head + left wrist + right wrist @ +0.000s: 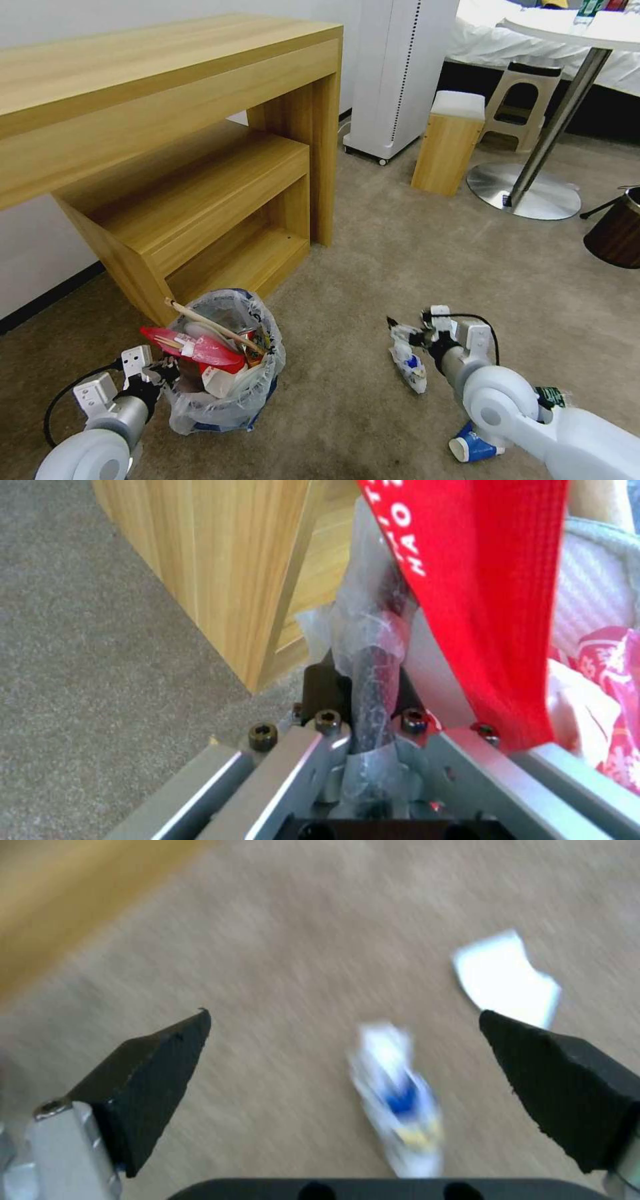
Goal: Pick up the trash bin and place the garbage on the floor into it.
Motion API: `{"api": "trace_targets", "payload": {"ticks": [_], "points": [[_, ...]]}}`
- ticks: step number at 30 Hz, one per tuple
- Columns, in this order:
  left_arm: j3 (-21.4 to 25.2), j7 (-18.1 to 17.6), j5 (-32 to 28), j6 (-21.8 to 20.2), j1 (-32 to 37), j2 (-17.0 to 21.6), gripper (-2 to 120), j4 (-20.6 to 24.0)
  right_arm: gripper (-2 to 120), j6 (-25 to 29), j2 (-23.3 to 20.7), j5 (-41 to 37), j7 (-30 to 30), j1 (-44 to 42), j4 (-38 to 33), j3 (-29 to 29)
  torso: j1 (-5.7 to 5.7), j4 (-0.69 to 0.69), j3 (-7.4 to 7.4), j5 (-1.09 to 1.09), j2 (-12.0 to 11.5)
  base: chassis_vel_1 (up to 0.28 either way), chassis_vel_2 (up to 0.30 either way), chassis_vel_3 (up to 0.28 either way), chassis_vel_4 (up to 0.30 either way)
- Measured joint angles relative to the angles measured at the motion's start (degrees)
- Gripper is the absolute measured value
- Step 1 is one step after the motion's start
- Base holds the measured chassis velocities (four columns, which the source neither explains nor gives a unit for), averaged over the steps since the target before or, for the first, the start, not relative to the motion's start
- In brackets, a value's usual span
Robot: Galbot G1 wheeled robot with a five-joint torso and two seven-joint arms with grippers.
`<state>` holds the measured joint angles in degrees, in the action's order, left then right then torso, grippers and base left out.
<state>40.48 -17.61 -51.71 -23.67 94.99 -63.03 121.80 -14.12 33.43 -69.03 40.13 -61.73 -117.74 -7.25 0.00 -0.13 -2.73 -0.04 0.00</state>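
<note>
Carpet, beige and short-piled, carries everything I am working on. On my head camera the trash bin [223, 373] stands in front of the low wooden shelf unit [200, 220], lined with a crinkled clear bag printed in blue and heaped with litter: a red wrapper [193, 347], a wooden stick [213, 325] slanting across the top, and white crumpled paper. My left pincer [165, 371] is at the bin's near-left rim; the left wrist camera shows it clamped narrow on that dark rim [373, 680] with the plastic film bunched around it, and the red wrapper [480, 605] hangs just beside it.

My right pincer [400, 331] hovers low over the carpet to the right of the bin, well apart from it, spread wide with nothing between its dark wedge-shaped fingers [147, 1080]. A flattened white wrapper with blue and yellow print [400, 1105] lies on the floor right beneath the gap. A pale blue paper scrap [507, 980] lies a little beyond. A crushed blue-and-white paper cup [473, 445] rests by my right forearm.
</note>
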Motion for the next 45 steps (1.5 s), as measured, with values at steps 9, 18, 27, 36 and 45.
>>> {"api": "trace_targets", "payload": {"ticks": [9,18,27,36,45], "points": [[-0.65,0.53,0.49,0.60,-0.49,-0.06,0,-1.11,100,-5.80,1.39,2.99,2.84,-5.74,5.96,3.14,0.00,0.00,0.00,-0.01,0.00,0.000,0.000,0.000,0.000],[-0.97,0.61,0.48,0.61,-0.25,-0.15,0,0.05,100,-8.07,5.66,6.64,0.71,-1.53,16.08,-1.39,0.00,0.01,0.00,0.01,0.00,0.000,0.000,0.000,0.000],[-0.68,0.95,0.69,0.93,0.80,-0.67,0,1.22,100,-7.74,8.53,10.60,-1.83,3.45,23.85,-7.53,0.00,0.01,0.00,-0.01,0.00,0.000,0.000,0.000,0.000],[-0.32,0.98,0.85,1.01,1.24,-1.11,0,2.22,100,-6.27,12.75,13.37,-2.94,8.05,30.67,-13.20,0.00,0.01,0.00,-0.02,0.00,0.000,0.000,0.000,0.000],[0.21,1.03,0.99,1.27,1.86,-1.14,0,2.49,98,-4.24,14.31,15.84,-3.59,9.43,35.07,-14.67,0.00,0.00,-0.01,-0.01,0.00,0.000,0.000,0.000,0.000]]}}
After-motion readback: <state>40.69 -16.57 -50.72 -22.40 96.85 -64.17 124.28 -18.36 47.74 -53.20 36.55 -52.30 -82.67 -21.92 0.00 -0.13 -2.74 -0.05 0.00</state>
